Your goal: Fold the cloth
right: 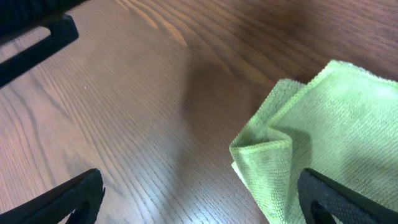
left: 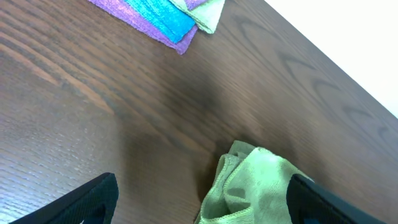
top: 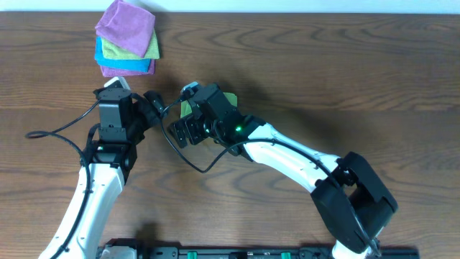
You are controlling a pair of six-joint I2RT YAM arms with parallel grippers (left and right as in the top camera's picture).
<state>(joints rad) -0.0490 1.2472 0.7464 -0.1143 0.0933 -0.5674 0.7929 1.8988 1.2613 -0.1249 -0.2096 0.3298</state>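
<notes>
A light green cloth (top: 185, 109) lies partly folded on the wooden table, mostly hidden under the right arm in the overhead view. In the left wrist view the green cloth (left: 261, 183) lies bunched between the jaws, toward the right finger. In the right wrist view the green cloth (right: 329, 143) shows a folded corner beside the right finger. My left gripper (left: 202, 202) is open, with the cloth's edge on the table below and ahead of it. My right gripper (right: 202, 196) is open over bare wood, its right finger over the cloth. Both grippers (top: 162, 115) meet above the cloth.
A stack of folded cloths (top: 127, 39), purple on top, then green, blue and purple, sits at the far left of the table; it also shows in the left wrist view (left: 161, 18). Black cables (top: 65, 129) trail from both arms over the table.
</notes>
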